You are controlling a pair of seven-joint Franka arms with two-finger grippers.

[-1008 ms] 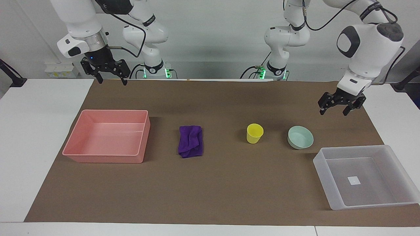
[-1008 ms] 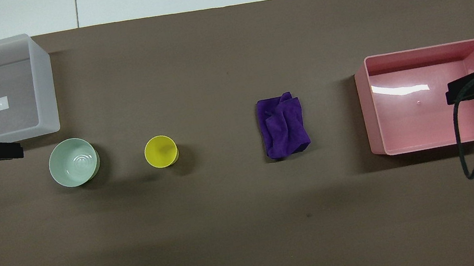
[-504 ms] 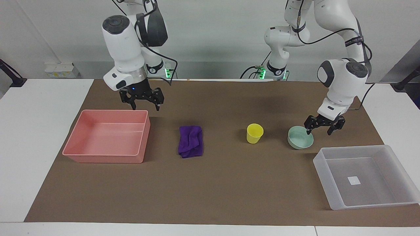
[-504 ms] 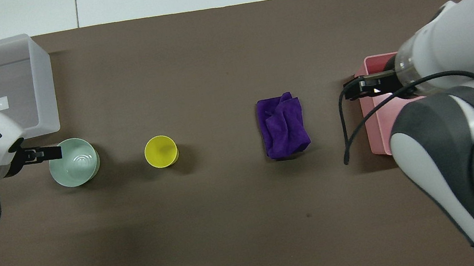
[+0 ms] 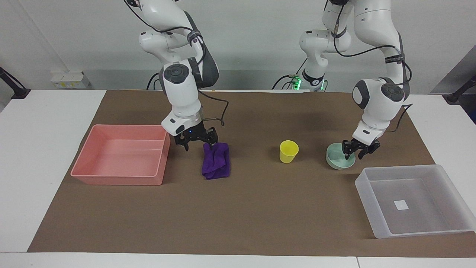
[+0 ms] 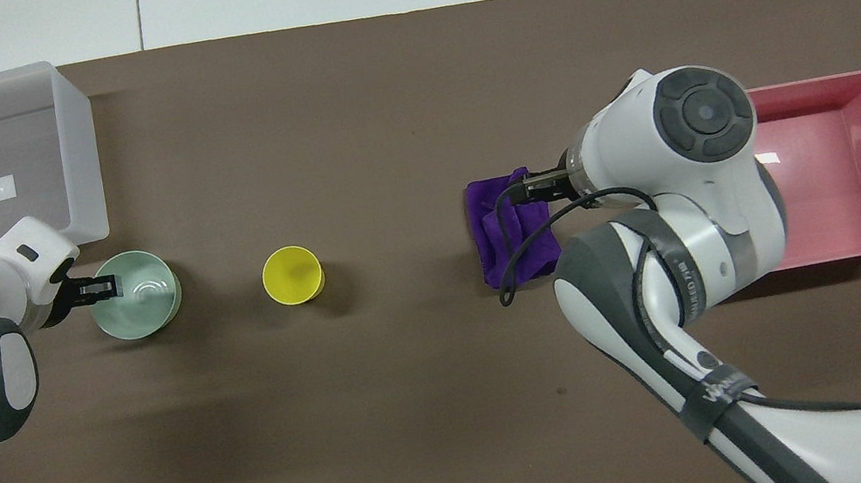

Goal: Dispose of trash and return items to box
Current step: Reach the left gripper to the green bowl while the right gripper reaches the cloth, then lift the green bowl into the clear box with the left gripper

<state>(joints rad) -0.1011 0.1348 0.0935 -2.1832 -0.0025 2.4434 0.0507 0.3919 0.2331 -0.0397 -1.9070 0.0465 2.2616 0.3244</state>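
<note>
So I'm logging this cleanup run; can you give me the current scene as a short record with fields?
left gripper: down at the rim of the green bowl, which sits on the mat
right gripper: open, above the purple cloth edge nearest the pink tray
yellow cup: upright between cloth and bowl, untouched
clear box: nothing in it but a white sticker, left arm's end
pink tray: holds nothing, right arm's end

Right gripper point(image 5: 199, 144) moved from over the pink tray point(image 5: 89, 156) down toward the cloth point(image 5: 216, 162) edge. Left gripper point(image 5: 356, 150) dropped from the air onto the bowl point(image 5: 336, 160) rim, fingers narrowing around it.
</note>
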